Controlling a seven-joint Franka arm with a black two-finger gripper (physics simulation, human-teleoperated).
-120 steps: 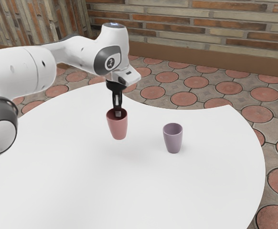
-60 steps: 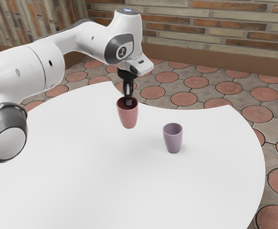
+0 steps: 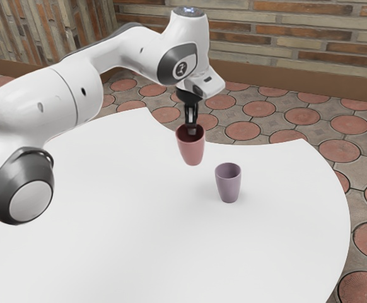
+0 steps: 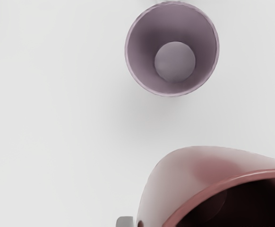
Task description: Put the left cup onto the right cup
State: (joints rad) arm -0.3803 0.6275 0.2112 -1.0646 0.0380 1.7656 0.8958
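Pincer [image 3: 192, 128] is squeezing the rim of the pink cup [image 3: 190, 150], holding it in the air near the frame's middle.
Picking up is done. The purple cup [image 3: 227, 182] is waiting on the white table [image 3: 120, 240], just lower right; stacking is not done yet.

I am holding the pink cup [image 3: 190, 150] in the air above the white table [image 3: 139, 246], with the pincer [image 3: 192, 129] coming down from above and clamping the cup's rim. The cup is hanging upright, mouth up, clear of the surface. The purple cup [image 3: 227, 183] is standing upright on the table, nearer the camera and toward the exterior view's right of the pink one, near it but apart. My white arm [image 3: 95, 76] is reaching in from the exterior view's left. Brick paving [image 3: 297, 117] and a brick wall [image 3: 284, 28] are showing beyond the table's far edge.
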